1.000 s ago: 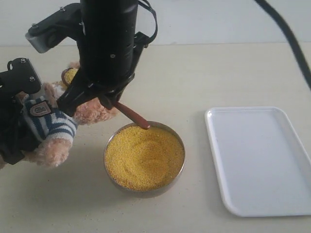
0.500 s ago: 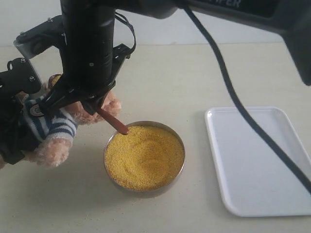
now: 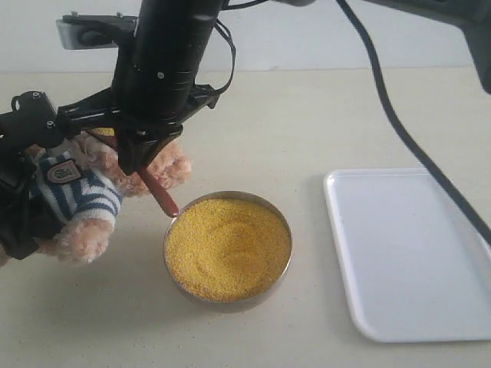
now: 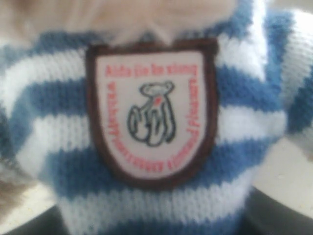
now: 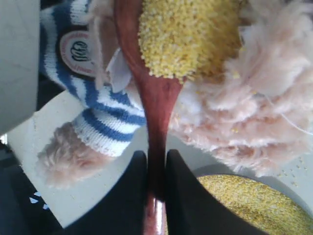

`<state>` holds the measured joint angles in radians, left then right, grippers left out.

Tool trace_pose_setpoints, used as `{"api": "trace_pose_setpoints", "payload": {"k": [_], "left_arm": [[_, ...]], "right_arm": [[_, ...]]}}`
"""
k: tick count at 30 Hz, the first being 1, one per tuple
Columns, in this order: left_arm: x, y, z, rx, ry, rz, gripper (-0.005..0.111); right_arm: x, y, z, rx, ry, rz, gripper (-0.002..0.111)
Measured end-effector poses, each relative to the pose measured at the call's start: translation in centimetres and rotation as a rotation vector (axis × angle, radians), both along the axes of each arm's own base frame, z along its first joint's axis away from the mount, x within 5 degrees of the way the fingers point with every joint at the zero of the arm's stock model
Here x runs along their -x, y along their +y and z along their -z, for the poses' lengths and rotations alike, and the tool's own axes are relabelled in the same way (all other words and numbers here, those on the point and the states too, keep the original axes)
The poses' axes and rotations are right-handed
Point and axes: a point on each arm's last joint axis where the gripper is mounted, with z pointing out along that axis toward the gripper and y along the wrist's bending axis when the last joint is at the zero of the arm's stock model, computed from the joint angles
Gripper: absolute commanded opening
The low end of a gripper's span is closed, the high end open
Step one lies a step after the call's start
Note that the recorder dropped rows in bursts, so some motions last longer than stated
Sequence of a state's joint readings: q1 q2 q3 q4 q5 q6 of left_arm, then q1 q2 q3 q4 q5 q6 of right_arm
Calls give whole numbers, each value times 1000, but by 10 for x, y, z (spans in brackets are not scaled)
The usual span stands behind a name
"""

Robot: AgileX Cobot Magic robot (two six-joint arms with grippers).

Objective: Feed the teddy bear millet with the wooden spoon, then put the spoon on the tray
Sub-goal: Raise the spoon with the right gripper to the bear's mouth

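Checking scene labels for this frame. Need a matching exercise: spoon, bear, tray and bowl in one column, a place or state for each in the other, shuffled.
Things
1. spoon
2. bear
3. tray
4. bowl

Places or states
A. white, lying flat to the right of the bowl
B. clamped in the right jaws, heaped with millet, up at the bear's face
C. filled with yellow grain, mid-table
D. in a blue-and-white striped shirt, at the left side of the table

Pairs: 1-B, 2-D, 3-A, 4-C
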<state>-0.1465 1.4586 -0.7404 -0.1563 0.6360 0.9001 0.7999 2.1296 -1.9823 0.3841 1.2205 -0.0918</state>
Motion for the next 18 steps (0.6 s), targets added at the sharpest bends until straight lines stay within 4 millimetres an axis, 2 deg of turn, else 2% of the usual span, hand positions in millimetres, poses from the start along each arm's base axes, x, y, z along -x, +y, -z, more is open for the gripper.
{"api": "trace_pose_setpoints", "payload": {"k": [9, 18], "left_arm": [[0, 0, 0, 0, 0, 0, 4], [0, 0, 0, 0, 0, 0, 4]], "right_arm": [[-11, -5, -4, -179, 176, 53, -1], [-21, -24, 24, -318, 398, 104, -1]]}}
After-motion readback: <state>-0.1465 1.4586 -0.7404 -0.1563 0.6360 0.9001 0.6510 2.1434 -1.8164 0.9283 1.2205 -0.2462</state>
